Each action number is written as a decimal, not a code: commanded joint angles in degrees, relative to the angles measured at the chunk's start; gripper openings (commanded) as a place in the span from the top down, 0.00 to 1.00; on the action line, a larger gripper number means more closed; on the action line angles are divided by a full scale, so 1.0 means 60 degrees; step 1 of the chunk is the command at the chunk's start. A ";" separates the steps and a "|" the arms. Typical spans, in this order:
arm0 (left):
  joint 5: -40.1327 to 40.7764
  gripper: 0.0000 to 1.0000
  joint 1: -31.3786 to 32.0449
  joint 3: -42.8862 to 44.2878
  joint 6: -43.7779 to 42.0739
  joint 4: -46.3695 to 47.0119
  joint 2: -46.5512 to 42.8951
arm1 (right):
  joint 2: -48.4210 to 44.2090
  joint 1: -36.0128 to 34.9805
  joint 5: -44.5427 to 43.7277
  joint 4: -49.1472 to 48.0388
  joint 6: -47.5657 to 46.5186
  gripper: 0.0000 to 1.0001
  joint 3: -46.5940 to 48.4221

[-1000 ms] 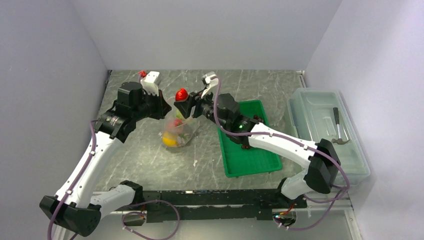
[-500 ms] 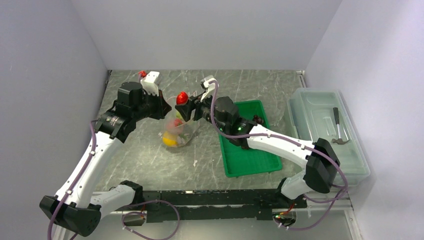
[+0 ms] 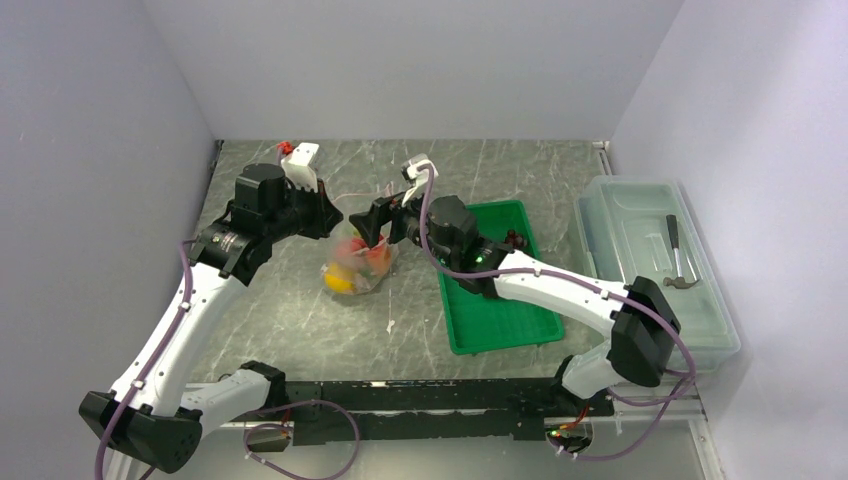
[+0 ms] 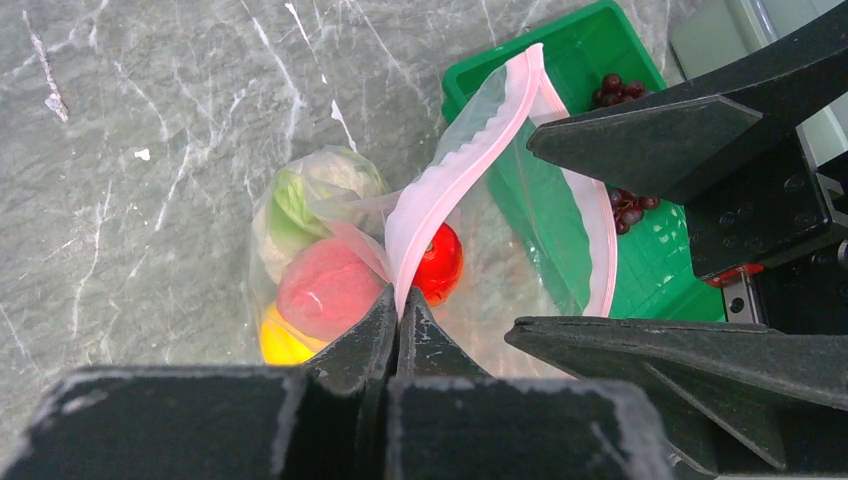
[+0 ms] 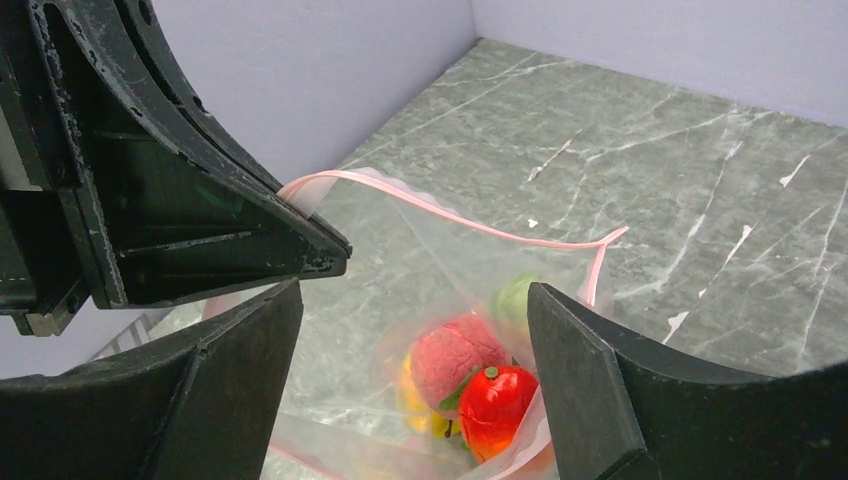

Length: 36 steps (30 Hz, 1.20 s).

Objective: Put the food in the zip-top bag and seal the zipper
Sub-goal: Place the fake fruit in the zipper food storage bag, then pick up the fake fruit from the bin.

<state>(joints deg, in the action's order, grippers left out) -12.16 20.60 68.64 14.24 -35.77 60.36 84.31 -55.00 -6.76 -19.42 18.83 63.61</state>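
The zip-top bag hangs open over the table. My left gripper is shut on its pink zipper and holds the mouth up. Inside lie the red-orange fruit, a pink-red round fruit, the yellow lemon and the pale green lettuce. My right gripper is open and empty just above the bag's mouth. The dark grape bunch lies in the green tray, outside the bag.
The green tray sits right of the bag, under my right arm. A large clear lidded box with a grey hammer on it stands at the far right. Walls close in the back and both sides.
My right gripper held the red-orange fruit above the bag's mouth; now its jaws are open and the fruit lies inside the bag. My left gripper has kept its hold on the zipper.
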 commanded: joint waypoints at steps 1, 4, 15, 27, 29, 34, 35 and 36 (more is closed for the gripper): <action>-0.0083 1.00 0.0009 -0.0030 -0.0154 0.0410 -0.0102 | -0.0511 -0.0010 0.0015 -0.0435 -0.0077 0.13 -0.0041; -0.0068 1.00 0.0009 -0.0042 -0.0149 0.0415 -0.0113 | -0.0709 -0.0017 -0.0042 -0.0232 -0.0104 0.13 -0.0016; -0.0055 1.00 0.0009 -0.0053 -0.0161 0.0407 -0.0084 | -0.2342 -0.0018 -0.1257 0.1455 -0.0546 0.13 0.0016; 0.0042 1.00 0.0009 -0.0057 -0.0183 0.0396 -0.0026 | -0.3646 0.0026 -0.2192 0.5625 -0.0539 0.13 0.0357; 0.0051 1.00 0.0009 -0.0066 -0.0190 0.0395 -0.0025 | -0.3806 0.0055 -0.2192 0.6156 -0.0539 0.13 0.0242; 0.0075 1.00 0.0009 -0.0087 -0.0204 0.0395 -0.0025 | -0.4049 0.0154 -0.2192 0.7410 -0.0539 0.13 -0.0169; 0.0079 1.00 0.0009 -0.0088 -0.0194 0.0395 -0.0025 | -0.4060 0.0202 -0.2192 0.7624 -0.0539 0.13 -0.0253; 0.0079 1.00 0.0009 -0.0080 -0.0217 0.0395 -0.0014 | -0.4071 0.0272 -0.2192 0.7813 -0.0539 0.13 -0.0335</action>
<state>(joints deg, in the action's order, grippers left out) -12.03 20.60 68.62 14.22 -35.77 60.38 61.47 -54.41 -18.68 20.01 16.40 63.02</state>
